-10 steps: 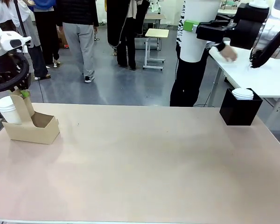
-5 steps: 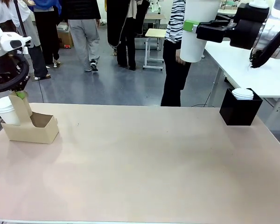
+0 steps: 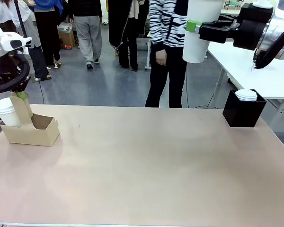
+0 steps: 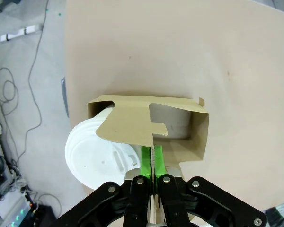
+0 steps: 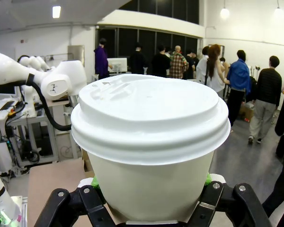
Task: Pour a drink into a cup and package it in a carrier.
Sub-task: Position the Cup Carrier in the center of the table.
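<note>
The tan carrier (image 3: 35, 132) stands at the table's far left with a lidded white cup (image 3: 4, 112) in its left slot. My left gripper (image 3: 22, 96) is shut on the carrier's upright centre handle. In the left wrist view its green pads (image 4: 146, 161) pinch that handle (image 4: 132, 127), with the cup's lid (image 4: 97, 158) beside them. High at the upper right, my right gripper (image 3: 195, 28) is shut on a second lidded white cup (image 3: 199, 38). That cup (image 5: 149, 142) sits upright between the right gripper (image 5: 149, 191) fingers. The drink is hidden.
A black square box (image 3: 244, 113) topped with stacked white lids stands at the table's far right corner. The tan table (image 3: 146, 165) is bare across its middle and front. A person in a striped top (image 3: 166, 28) stands behind the far edge; others walk farther off.
My left gripper has shut on the carrier's handle, and the carrier has shifted slightly left. The person in the striped top has walked left behind the table. The right arm holds still.
</note>
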### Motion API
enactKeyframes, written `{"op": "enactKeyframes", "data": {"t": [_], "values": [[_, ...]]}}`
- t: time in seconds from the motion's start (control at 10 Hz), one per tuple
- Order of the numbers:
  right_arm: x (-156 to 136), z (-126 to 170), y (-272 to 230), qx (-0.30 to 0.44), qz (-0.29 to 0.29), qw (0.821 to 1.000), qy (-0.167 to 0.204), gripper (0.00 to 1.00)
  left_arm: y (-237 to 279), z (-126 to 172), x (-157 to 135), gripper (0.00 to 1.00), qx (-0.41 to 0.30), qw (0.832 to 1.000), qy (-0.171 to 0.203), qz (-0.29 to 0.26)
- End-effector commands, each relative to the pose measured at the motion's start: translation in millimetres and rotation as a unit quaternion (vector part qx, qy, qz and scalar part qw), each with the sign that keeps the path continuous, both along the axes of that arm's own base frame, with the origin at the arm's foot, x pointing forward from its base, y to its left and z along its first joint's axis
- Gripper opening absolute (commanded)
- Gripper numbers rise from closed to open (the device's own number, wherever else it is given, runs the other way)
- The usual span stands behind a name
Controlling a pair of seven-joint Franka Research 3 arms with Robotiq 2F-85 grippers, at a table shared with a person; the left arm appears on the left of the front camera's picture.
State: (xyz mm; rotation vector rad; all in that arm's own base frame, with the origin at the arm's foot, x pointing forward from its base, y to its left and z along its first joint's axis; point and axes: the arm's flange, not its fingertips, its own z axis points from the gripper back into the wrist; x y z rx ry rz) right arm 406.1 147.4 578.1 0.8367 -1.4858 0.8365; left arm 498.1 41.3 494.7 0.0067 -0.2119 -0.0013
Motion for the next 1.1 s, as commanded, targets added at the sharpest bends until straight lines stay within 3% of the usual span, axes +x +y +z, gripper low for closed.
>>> {"op": "enactKeyframes", "data": {"t": [0.0, 0.3, 0.5, 0.7, 1.0], "values": [[2, 1, 3, 0.008, -0.002, 1.0, -0.012, 0.8, -11, 27, -10, 0.02, -0.028, 0.999, -0.011, 0.018], [2, 1, 3, 0.008, -0.002, 1.0, -0.012, 0.8, -64, 85, -23, 0.02, -0.042, 0.998, -0.033, 0.04], [2, 1, 3, 0.008, -0.002, 1.0, -0.012, 0.8, -132, 112, -29, 0.02, -0.06, 0.997, -0.035, 0.046], [2, 1, 3, 0.008, -0.002, 1.0, -0.012, 0.8, -204, 116, -25, 0.02, -0.057, 0.997, -0.029, 0.035], [2, 1, 3, 0.008, -0.002, 1.0, -0.012, 0.8, -299, 89, -9, 0.02, -0.037, 0.998, 0.007, 0.045]]}}
